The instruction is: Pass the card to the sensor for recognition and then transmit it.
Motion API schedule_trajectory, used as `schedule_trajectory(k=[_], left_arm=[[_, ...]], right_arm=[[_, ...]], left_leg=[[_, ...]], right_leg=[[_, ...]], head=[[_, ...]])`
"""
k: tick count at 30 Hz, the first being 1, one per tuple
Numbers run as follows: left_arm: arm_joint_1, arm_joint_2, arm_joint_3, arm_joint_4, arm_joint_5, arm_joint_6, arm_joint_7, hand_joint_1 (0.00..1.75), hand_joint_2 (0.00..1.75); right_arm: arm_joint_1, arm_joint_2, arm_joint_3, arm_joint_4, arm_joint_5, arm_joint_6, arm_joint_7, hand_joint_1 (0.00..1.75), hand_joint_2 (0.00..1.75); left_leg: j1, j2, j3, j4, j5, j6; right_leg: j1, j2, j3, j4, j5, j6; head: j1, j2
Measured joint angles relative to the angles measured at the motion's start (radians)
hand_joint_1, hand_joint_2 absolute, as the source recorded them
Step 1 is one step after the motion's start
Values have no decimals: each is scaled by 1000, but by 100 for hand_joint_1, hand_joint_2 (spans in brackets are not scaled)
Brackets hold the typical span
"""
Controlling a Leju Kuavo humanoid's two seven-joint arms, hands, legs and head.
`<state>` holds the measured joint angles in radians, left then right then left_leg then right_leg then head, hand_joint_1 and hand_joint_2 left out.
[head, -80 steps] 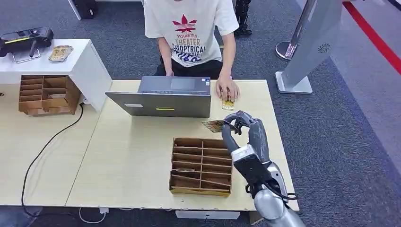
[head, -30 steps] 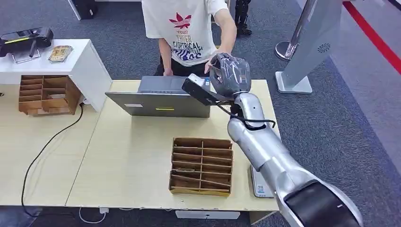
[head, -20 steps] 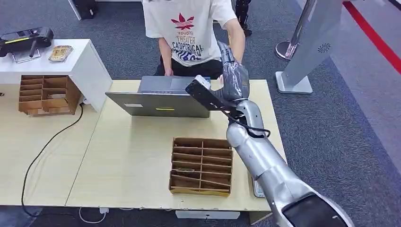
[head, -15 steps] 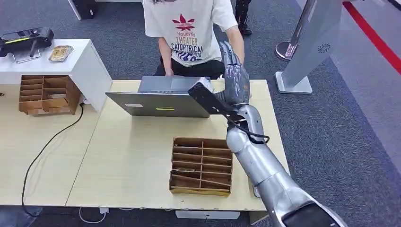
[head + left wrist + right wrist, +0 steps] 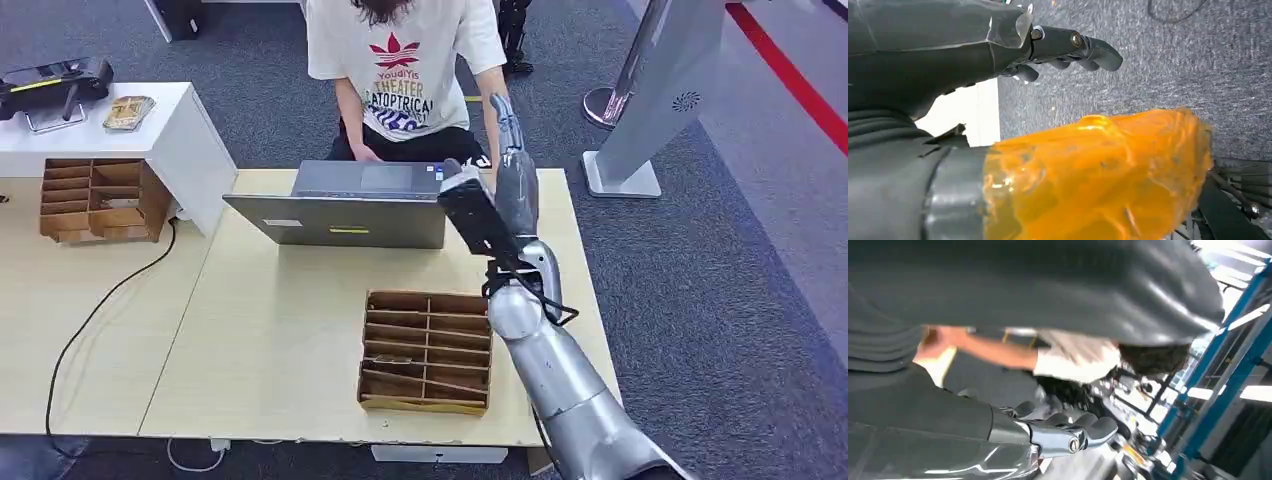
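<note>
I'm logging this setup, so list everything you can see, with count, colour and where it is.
Table: one, light wood, centre.
Laptop: one, grey, far side of the table, before the person.
Divided box: one, brown, on the table beside the right arm.
Second divided box: one, brown, far left.
White counter: one, upper left, holding a small pile of gold cards and a black device.
Cable: one, black, across the left table.
Grey stand: one, upper right, on the carpet.
Person: one, white printed shirt, behind the laptop.
Right hand: fingers extended, raised toward the person.
Left hand: above grey carpet.
</note>
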<state>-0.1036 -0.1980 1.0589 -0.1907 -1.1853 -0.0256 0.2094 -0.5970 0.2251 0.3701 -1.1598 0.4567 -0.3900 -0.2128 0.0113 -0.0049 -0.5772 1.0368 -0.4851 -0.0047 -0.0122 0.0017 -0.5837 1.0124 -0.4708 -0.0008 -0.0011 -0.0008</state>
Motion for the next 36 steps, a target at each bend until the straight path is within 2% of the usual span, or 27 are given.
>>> schedule_trajectory(k=[7, 10, 15, 23, 32, 33, 36], left_arm=[[5, -1, 42, 0, 61, -11, -8, 0, 0], [7, -3, 59, 0, 72, -16, -10, 0, 0], [7, -6, 74, 0, 73, -17, -11, 0, 0], [7, -13, 121, 0, 139, -14, -14, 0, 0], [7, -15, 159, 0, 165, 13, -61, 0, 0], [7, -15, 161, 0, 165, 21, -67, 0, 175], [7, -14, 165, 0, 168, 28, -85, 0, 175]], right_arm=[[198, -8, -11, -266, -396, 177, -45, 0, 0], [258, -17, -12, -339, -427, 196, -52, 0, 0], [290, -26, -12, -398, -432, 201, -51, 0, 0], [404, -58, -12, -447, -554, 324, -78, 0, 0], [510, -97, -22, -475, -626, 369, -92, 0, 0], [515, -100, -24, -477, -628, 371, -92, 0, 0], [529, -108, -26, -482, -634, 378, -91, 0, 0]], left_leg=[[0, 0, 0, 0, -1, 0], [0, 0, 0, 0, -1, 0], [0, 1, 0, 0, 0, 0], [0, 0, 0, 0, -1, 0], [0, 0, 0, 0, -1, 0], [0, 0, 0, 0, -1, 0], [0, 0, 0, 0, -1, 0]], right_leg=[[0, 0, -1, -1, 0, 0], [0, 0, -1, -1, 0, 0], [0, 0, -1, -1, 0, 0], [0, 0, -1, -1, 0, 0], [0, 0, 0, -1, -1, 1], [0, 0, 0, -1, -1, 1], [0, 0, 0, -1, -1, 1]], head=[[0, 0], [0, 0], [0, 0], [0, 0], [0, 0], [0, 0], [0, 0]])
